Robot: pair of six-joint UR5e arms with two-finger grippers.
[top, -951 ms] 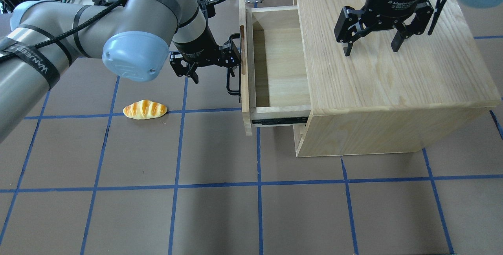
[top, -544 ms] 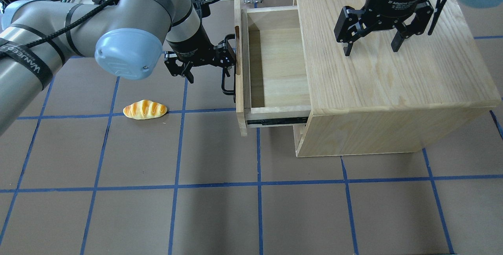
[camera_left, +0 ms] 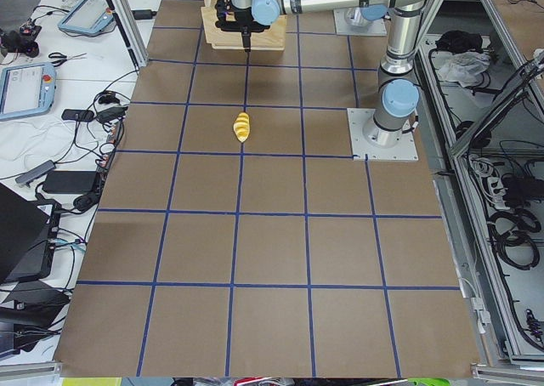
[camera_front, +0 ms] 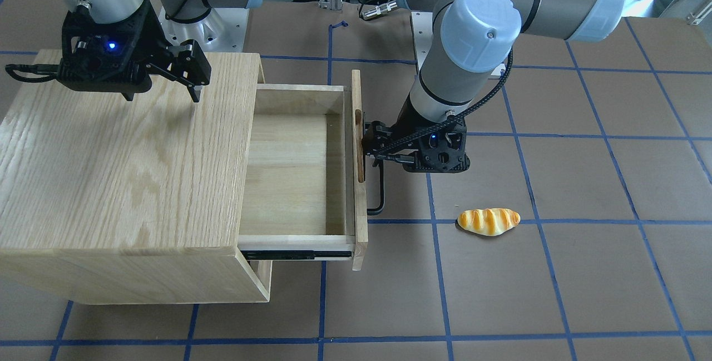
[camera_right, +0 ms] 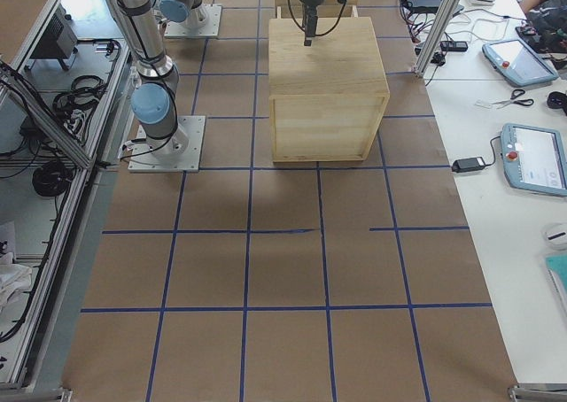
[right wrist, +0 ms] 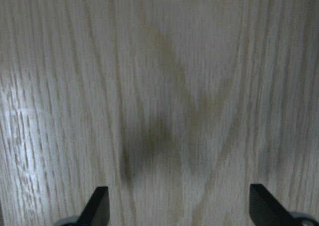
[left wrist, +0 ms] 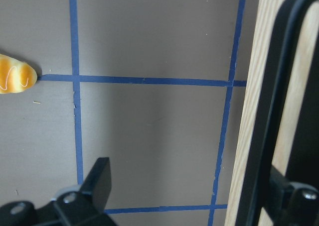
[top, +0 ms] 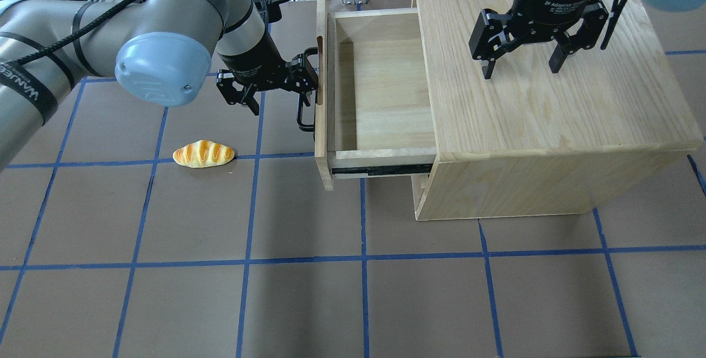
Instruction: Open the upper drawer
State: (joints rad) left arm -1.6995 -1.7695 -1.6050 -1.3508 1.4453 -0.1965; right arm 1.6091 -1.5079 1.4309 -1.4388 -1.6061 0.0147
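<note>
Jutting upper drawer (top: 380, 87), left hand (top: 281, 95) at front edge

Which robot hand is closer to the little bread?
Left. The left end effector is at the drawer handle, a short way from the bread; the right end effector hangs over the cabinet top, beyond the drawer.

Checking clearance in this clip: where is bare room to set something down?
Free: table on the operators' side of cabinet and bread; the drawer floor, bare; cabinet top outside the right gripper. Crowded: at the handle, where the left gripper sits.
</note>
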